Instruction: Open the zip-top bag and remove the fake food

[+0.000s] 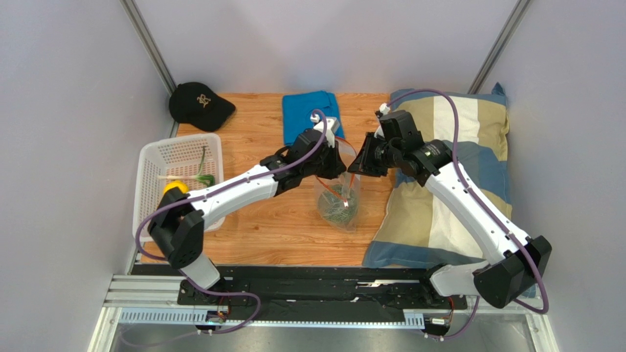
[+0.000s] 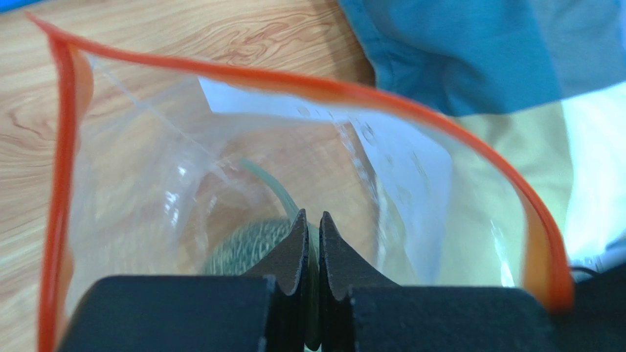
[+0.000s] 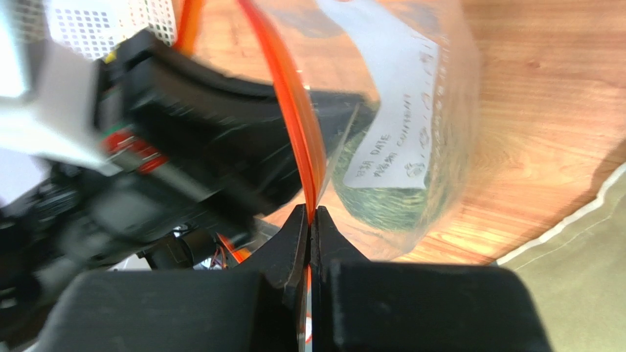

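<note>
Extraction step: right end effector (image 3: 310, 213) pinches the orange zip strip (image 3: 297, 125) of the crinkly clear bag (image 3: 441, 169); left end effector (image 2: 313, 218), apparently clamping a thin green stalk, should withdraw toward nine o'clock.

Clear zip-top bag (image 2: 184, 147) carries an orange strip (image 2: 331, 88).

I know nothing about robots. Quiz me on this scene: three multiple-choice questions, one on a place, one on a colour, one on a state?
1. Where on the table is the black cap? A) near right corner B) far left corner C) the middle
2. What colour is the zip-top bag's zip strip? A) blue B) green C) orange-red
3. The right tool is: A) wide open B) shut on the zip strip C) holding the cap
Answers: B, it lies top left in the overhead view; C, an orange-red band rims the mouth; B, the strip runs between closed fingers.
</note>
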You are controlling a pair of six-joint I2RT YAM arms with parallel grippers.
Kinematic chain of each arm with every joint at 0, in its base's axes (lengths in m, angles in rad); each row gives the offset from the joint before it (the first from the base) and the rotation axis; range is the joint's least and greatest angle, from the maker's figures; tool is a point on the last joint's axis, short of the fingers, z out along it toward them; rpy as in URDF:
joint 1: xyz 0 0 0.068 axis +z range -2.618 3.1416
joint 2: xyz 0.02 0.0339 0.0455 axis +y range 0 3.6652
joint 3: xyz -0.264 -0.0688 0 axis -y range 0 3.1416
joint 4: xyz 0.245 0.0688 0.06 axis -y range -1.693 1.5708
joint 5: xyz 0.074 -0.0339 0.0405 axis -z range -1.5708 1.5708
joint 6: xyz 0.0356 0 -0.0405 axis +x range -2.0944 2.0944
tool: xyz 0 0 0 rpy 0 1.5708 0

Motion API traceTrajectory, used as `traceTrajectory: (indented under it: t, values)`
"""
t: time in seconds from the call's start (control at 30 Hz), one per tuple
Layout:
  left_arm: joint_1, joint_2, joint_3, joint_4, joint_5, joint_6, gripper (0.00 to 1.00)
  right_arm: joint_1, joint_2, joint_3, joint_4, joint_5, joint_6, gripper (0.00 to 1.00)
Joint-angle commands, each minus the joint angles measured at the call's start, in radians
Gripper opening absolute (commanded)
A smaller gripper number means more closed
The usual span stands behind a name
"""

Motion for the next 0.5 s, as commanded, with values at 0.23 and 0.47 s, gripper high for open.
traceTrajectory:
  t: [0.23, 0.47]
  values:
    - [-0.020, -0.211, 0.077, -0.190, -0.051, 0.151, 0.00, 0.000, -0.063, 0.034, 0.008, 0.027, -0.013, 0.00]
    - [-0.031, -0.289, 0.156, -0.198, 0.006, 0.207, 0.00, 0.001, -0.018, 0.051, 0.001, 0.012, -0.010, 0.00]
